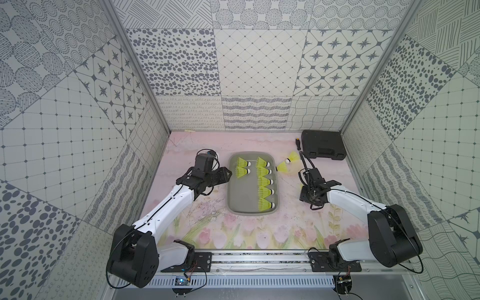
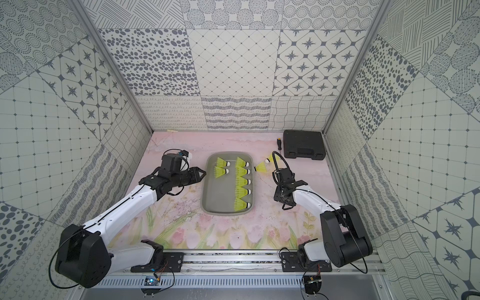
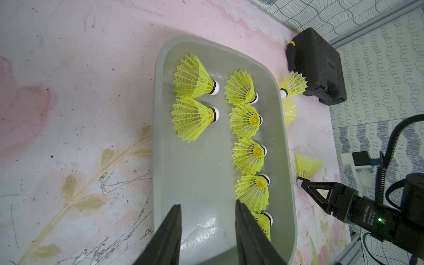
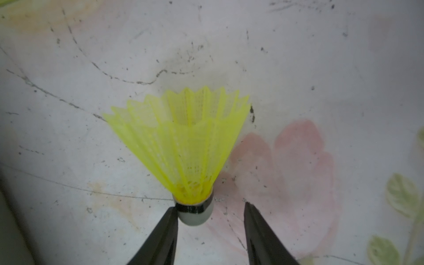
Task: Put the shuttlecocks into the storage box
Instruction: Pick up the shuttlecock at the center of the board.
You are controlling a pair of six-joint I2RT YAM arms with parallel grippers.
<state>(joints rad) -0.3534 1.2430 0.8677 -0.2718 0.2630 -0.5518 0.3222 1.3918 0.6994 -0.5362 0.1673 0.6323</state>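
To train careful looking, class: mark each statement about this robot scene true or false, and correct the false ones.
1. Seven shuttlecocks lie in the storage box. True.
2. The left pincer grips a shuttlecock. False: it hangs open and empty over the box.
3. One shuttlecock has its white tip between the open jaws of the right pincer. True.
4. Every shuttlecock is in the box. False: three lie outside it on the table.
5. The black case stands open. False: it is shut.

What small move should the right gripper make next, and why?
Probably close the right gripper: its jaws stand open around the white tip of a shuttlecock, one finger touching it, the other apart, so nothing is gripped yet.
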